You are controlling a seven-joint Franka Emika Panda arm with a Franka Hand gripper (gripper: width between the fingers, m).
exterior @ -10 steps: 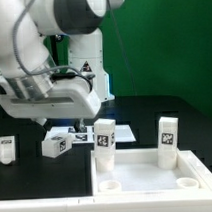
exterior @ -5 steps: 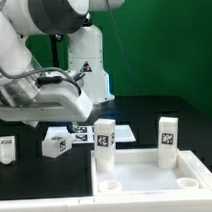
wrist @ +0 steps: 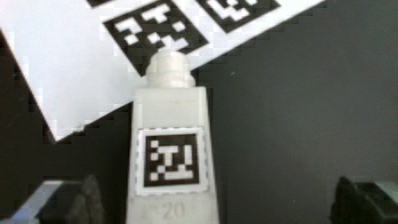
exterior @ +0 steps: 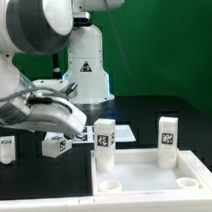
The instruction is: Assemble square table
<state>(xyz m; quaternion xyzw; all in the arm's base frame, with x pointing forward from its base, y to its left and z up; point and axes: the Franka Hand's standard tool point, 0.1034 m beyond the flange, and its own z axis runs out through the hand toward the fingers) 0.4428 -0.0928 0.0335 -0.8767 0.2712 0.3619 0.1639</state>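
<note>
Black surface [exterior: 184, 106], green backdrop [exterior: 161, 42] | square table slab [exterior: 137, 165] lower right of frame, two legs [exterior: 104, 137] upright in far sockets | end effector [wrist: 214, 192] fully spread, empty, straddling a lying leg [wrist: 173, 120].

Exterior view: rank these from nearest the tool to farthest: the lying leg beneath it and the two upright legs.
1. Lying leg: right beneath the open tool, on the exterior view's left.
2. Nearer upright leg: centre of the frame.
3. Far upright leg: farthest, on the exterior view's right.
</note>
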